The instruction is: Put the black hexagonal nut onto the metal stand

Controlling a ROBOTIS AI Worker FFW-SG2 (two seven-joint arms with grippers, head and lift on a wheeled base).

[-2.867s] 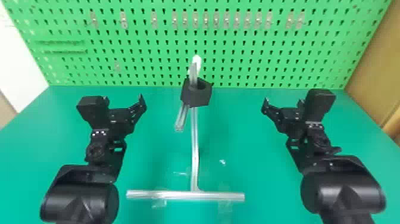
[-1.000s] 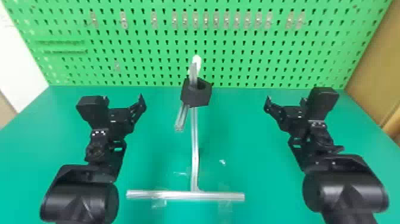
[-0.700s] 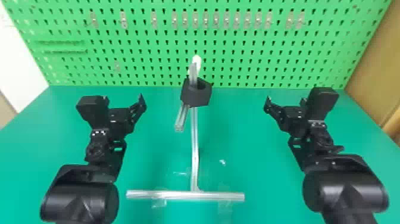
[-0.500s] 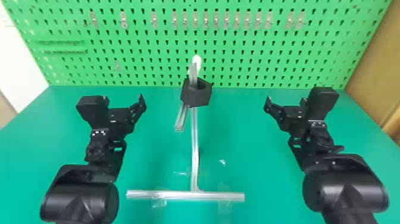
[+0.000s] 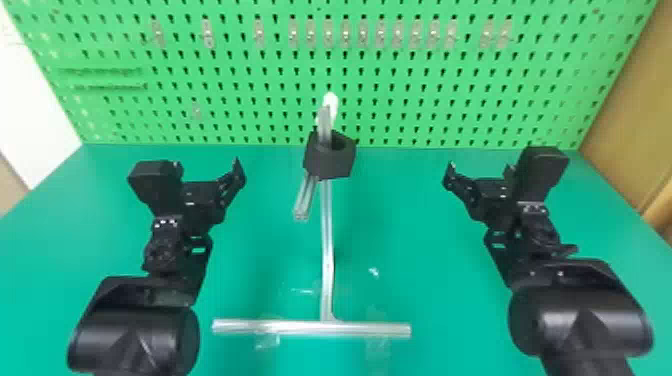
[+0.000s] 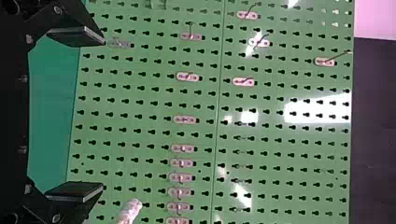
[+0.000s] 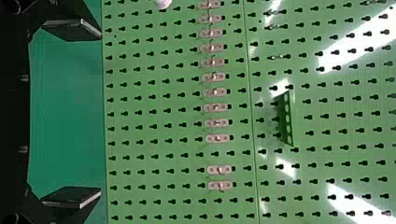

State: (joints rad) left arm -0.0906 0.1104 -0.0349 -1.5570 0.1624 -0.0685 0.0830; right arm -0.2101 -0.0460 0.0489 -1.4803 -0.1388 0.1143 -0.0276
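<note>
In the head view, the black hexagonal nut (image 5: 327, 162) hangs on the metal stand (image 5: 327, 240), with a bar of the stand running into its hole. No gripper touches it. My left gripper (image 5: 207, 167) stands apart on the nut's left, and my right gripper (image 5: 480, 170) is apart on its right. Seen from the left wrist, the left gripper (image 6: 100, 114) is open with nothing between its fingers; the stand's pale tip (image 6: 130, 211) lies beyond one finger. The right gripper (image 7: 100, 113) is likewise open and holds nothing in the right wrist view.
A green pegboard (image 5: 400, 90) with small metal hooks rises behind the green table (image 5: 425, 310). The stand's crossbar (image 5: 300, 327) lies near the front between the two arms, with clear tape at it. A short bar (image 5: 305, 197) sticks out below the nut.
Compared with the oldest frame, my right gripper has shifted slightly outward to the right. The nut, the stand and my left arm look unmoved.
</note>
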